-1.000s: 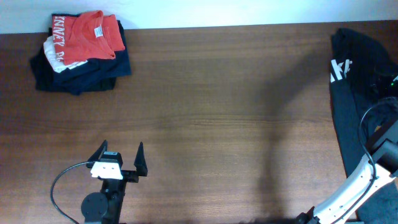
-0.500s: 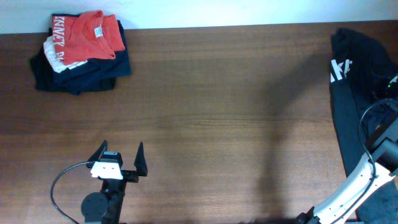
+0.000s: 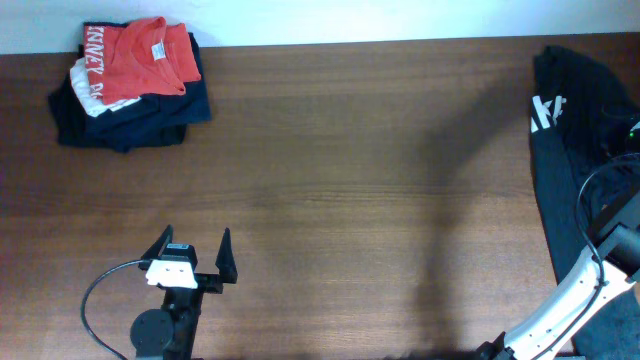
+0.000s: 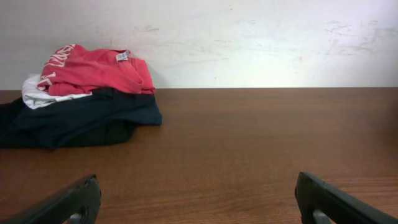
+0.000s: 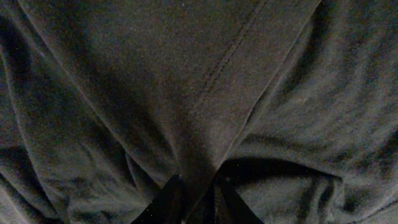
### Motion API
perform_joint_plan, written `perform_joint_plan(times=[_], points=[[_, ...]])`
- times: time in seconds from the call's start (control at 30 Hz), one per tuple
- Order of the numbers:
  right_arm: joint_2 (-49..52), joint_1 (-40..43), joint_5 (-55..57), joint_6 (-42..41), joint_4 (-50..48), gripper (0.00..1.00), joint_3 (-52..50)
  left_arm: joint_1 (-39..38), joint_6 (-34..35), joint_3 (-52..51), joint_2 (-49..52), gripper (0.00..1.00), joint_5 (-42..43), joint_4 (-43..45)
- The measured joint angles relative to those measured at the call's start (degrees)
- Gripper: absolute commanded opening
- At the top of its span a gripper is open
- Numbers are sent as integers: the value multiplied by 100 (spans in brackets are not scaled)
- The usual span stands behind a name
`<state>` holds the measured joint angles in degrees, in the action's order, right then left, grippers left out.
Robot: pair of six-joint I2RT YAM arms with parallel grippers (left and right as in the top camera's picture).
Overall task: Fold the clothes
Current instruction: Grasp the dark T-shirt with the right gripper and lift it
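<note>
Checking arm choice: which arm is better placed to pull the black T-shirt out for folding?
Right. The right gripper pinches a fold of the black T-shirt at the right edge of the table; the left gripper stands open, far across it.

At the far left corner of the brown wooden tabletop (image 3: 370, 180) sits a folded stack. A red-orange shirt (image 3: 145, 58) with white lettering lies on top, what looks like a white garment (image 3: 88, 92) lies under it, and dark navy garments (image 3: 130, 118) are at the bottom.
</note>
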<state>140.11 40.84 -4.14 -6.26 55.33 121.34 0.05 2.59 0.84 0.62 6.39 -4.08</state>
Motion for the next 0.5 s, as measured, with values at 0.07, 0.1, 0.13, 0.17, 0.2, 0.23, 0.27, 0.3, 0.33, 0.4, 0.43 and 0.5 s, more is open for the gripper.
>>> perform_joint_plan(times=[0.07, 0.1, 0.13, 0.17, 0.2, 0.23, 0.27, 0.3, 0.33, 0.4, 0.43, 0.5], points=[[0, 0, 0, 2, 13, 24, 2, 0, 0, 0, 0, 99, 0, 0], [0, 0, 2, 2, 22, 10, 0, 0, 0, 0, 0, 99, 0, 2], [0, 0, 0, 2, 24, 5, 0, 0, 0, 0, 0, 99, 0, 0], [0, 0, 0, 20, 22, 4, 0, 0, 0, 0, 0, 99, 0, 0], [0, 0, 2, -15, 24, 4, 0, 0, 0, 0, 0, 99, 0, 0], [0, 0, 0, 4, 24, 4, 0, 0, 0, 0, 0, 99, -2, 2], [0, 0, 0, 7, 24, 4, 0, 0, 0, 0, 0, 99, 0, 2], [0, 0, 0, 0, 24, 4, 2, 0, 0, 0, 0, 99, 0, 0], [0, 0, 0, 4, 22, 4, 2, 0, 0, 0, 0, 99, -2, 0], [0, 0, 0, 2, 24, 4, 0, 0, 0, 0, 0, 99, 0, 0], [-13, 0, 0, 4, 24, 4, 0, 0, 0, 0, 0, 99, 0, 0], [-168, -9, -2, 0, 92, 4, 0, 0, 0, 0, 0, 99, 0, 2]])
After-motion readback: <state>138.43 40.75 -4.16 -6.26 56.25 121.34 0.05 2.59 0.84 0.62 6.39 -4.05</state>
